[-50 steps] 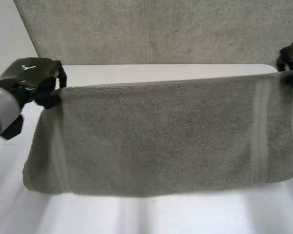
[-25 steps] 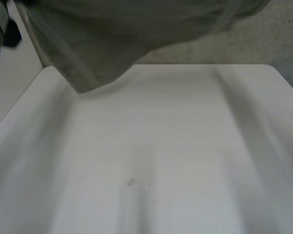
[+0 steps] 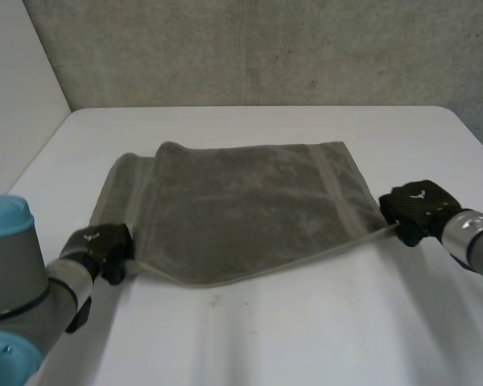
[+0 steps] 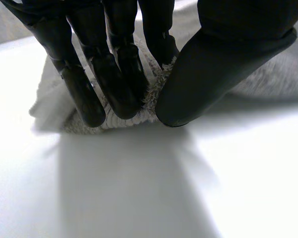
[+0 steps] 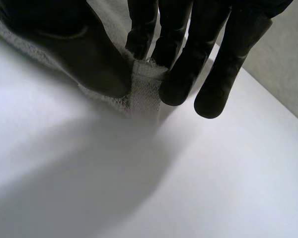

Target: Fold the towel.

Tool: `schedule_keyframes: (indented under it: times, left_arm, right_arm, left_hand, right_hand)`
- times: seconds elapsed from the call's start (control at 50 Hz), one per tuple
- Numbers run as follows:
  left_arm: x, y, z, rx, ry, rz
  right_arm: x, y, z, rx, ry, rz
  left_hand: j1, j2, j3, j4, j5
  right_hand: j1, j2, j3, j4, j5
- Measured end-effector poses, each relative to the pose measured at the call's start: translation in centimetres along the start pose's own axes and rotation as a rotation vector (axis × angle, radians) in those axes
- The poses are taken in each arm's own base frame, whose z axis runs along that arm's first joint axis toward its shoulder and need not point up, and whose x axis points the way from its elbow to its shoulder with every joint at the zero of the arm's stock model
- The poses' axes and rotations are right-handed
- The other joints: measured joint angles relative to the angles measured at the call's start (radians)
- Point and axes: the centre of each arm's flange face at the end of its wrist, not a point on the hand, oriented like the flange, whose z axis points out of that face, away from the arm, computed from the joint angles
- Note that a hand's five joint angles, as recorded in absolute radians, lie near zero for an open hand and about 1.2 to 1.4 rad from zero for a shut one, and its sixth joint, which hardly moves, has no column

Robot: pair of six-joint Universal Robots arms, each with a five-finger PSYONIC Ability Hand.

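Note:
A grey-brown towel [image 3: 241,205] lies on the white table [image 3: 306,322], doubled over, with its near edge sagging between my two hands. My left hand [image 3: 105,248] pinches the towel's near left corner [image 4: 149,94] between thumb and fingers, low at the table. My right hand [image 3: 414,209] pinches the near right corner [image 5: 145,82] the same way, just above the tabletop. A pale woven band [image 3: 334,181] runs across the towel near its right end.
The table's far edge [image 3: 258,108] meets a grey concrete wall [image 3: 266,48]. A white wall panel [image 3: 16,96] stands at the left. Bare tabletop stretches in front of the towel.
A second ago the towel hung stretched between raised hands, then swung up high. Now both hands have come down and the towel lies folded over on the table.

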Motion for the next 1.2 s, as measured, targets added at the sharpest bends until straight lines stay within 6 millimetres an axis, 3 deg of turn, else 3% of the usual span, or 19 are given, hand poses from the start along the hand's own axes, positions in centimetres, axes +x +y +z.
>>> schedule_keyframes:
  times: [0.06, 0.12, 0.22, 0.44, 0.62, 0.76, 0.84, 1.0, 1.2]
  left_arm:
    - [0.1, 0.5, -0.8, -0.014, 0.004, 0.03]
    - [0.1, 0.4, -2.0, -0.002, 0.004, 0.05]
    - [0.1, -0.6, -3.5, 0.053, 0.003, 0.056]
    - [0.5, -4.4, -4.1, 0.207, 0.079, 0.082]
    - [-0.7, -7.1, -1.9, 0.269, 0.061, 0.233]
    - [-1.5, -6.1, 0.0, 0.196, 0.039, 0.346]
    - [-2.0, -5.0, 0.1, 0.129, 0.035, 0.367]
    - [-1.9, -2.9, -2.2, -0.01, 0.086, 0.346]
    - [-0.8, -0.7, -4.8, -0.057, 0.153, 0.325]
  right_arm:
    - [0.9, 0.3, -0.8, -0.008, 0.029, 0.016]
    - [2.0, 0.6, -1.8, -0.013, 0.064, 0.035]
    - [3.1, 1.2, -3.2, -0.011, 0.087, 0.066]
    - [3.0, 2.3, -3.7, 0.014, 0.052, 0.093]
    - [2.5, 2.6, -3.6, 0.022, 0.047, 0.081]
    - [2.3, 2.8, -3.5, 0.017, 0.042, 0.082]
    - [2.2, 2.9, -3.5, 0.013, 0.039, 0.081]
    - [2.0, 3.3, -3.4, -0.002, 0.032, 0.057]
    - [1.8, 3.6, -3.2, -0.013, 0.023, 0.045]
  left_hand:
    - [-0.021, -0.054, -0.054, -0.055, -0.014]
    - [-0.405, -0.432, -0.432, -0.417, -0.399]
    - [-0.717, -0.745, -0.738, -0.742, -0.725]
    - [-0.777, -0.805, -0.804, -0.806, -0.789]
    - [-0.777, -0.804, -0.803, -0.806, -0.786]
    - [-0.777, -0.804, -0.803, -0.806, -0.786]
    - [-0.777, -0.804, -0.803, -0.806, -0.786]
    - [-0.777, -0.803, -0.802, -0.805, -0.785]
    - [-0.736, -0.758, -0.758, -0.76, -0.737]
  right_hand:
    - [0.0, 0.0, 0.0, 0.0, 0.0]
    - [0.0, 0.0, 0.0, 0.0, 0.0]
    - [0.0, 0.0, 0.0, 0.0, 0.0]
    - [0.0, 0.0, 0.0, 0.0, 0.0]
    - [0.0, 0.0, 0.0, 0.0, 0.0]
    - [0.0, 0.0, 0.001, 0.0, 0.0]
    - [0.0, 0.0, 0.001, 0.0, 0.0]
    - [0.0, 0.0, 0.001, 0.0, 0.0]
    - [0.0, 0.0, 0.001, 0.0, 0.0]
